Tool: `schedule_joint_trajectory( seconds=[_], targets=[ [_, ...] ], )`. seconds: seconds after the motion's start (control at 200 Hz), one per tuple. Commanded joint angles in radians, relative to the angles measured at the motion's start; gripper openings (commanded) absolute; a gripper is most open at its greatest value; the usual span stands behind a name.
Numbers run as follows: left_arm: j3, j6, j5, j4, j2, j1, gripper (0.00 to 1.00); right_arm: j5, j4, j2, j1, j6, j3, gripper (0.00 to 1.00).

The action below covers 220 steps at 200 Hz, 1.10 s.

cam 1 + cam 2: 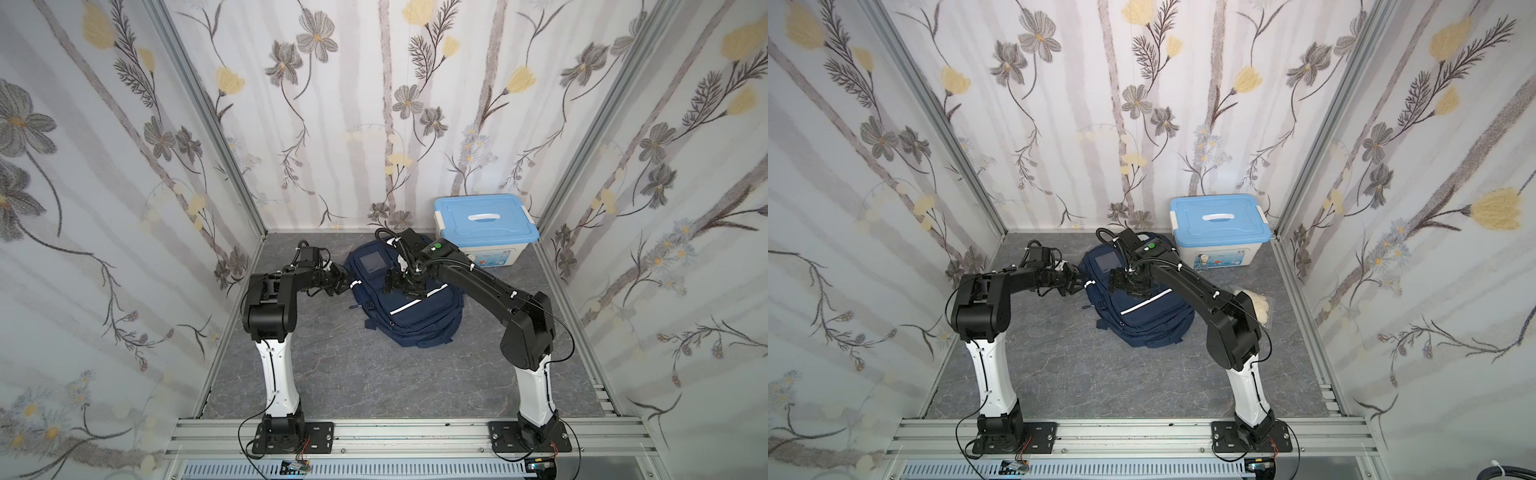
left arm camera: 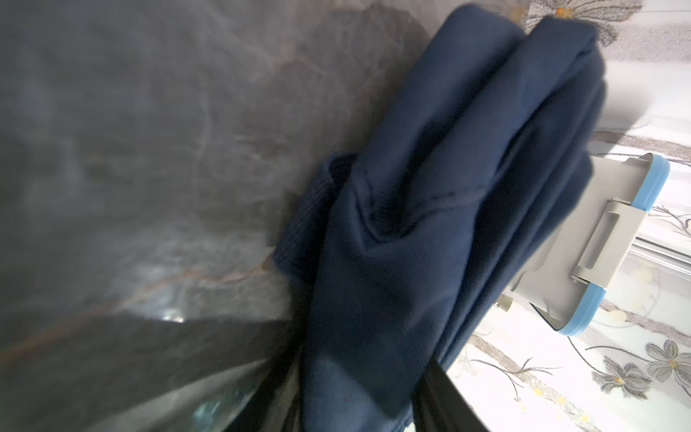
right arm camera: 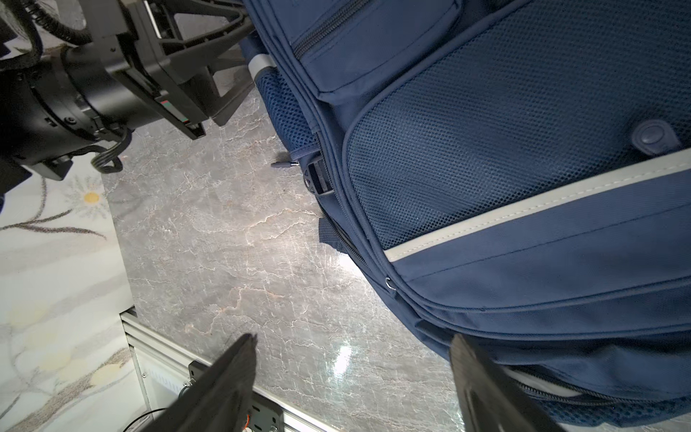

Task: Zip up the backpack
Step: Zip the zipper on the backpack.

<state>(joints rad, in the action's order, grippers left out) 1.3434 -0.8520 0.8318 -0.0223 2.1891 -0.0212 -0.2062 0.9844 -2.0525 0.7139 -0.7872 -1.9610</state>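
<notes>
The navy backpack [image 1: 409,316] [image 1: 1142,322] lies flat on the grey marbled floor, its clear window pocket toward the back wall. My left gripper [image 1: 343,280] [image 1: 1077,283] is at its left side. In the left wrist view a fold of the backpack's fabric [image 2: 411,224] fills the gap between the left gripper's [image 2: 359,374] dark fingers, which press on it from both sides. My right gripper [image 1: 393,283] [image 1: 1121,286] hovers over the bag's middle. In the right wrist view the right gripper [image 3: 353,336] is open over the backpack's [image 3: 523,187] edge. A small grey zipper pull [image 3: 284,164] sticks out at the side.
A white plastic box with a blue lid [image 1: 484,226] [image 1: 1219,226] [image 2: 598,243] stands behind the bag at the back right. A white fluffy item in a clear bag [image 1: 1257,306] lies by the right arm. Floral walls close in three sides; an aluminium rail [image 1: 374,434] runs along the front.
</notes>
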Motion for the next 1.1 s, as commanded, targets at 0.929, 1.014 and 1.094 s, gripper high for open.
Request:
schedule_joint_trajectory(
  seconds=[0.929,1.014,1.094],
  targets=[
    [-0.285,-0.528,-0.220,0.242,-0.395,-0.232,0.00,0.192,-0.140,0.051,0.269,-0.277,0.247,0.68],
    [-0.314,-0.555,-0.222,0.254,-0.417,-0.233,0.00,0.210,-0.138,0.017,0.267,-0.267,0.211,0.67],
    [-0.320,-0.564,-0.221,0.250,-0.435,-0.233,0.00,0.248,-0.117,0.015,0.265,-0.259,0.188,0.68]
  ],
)
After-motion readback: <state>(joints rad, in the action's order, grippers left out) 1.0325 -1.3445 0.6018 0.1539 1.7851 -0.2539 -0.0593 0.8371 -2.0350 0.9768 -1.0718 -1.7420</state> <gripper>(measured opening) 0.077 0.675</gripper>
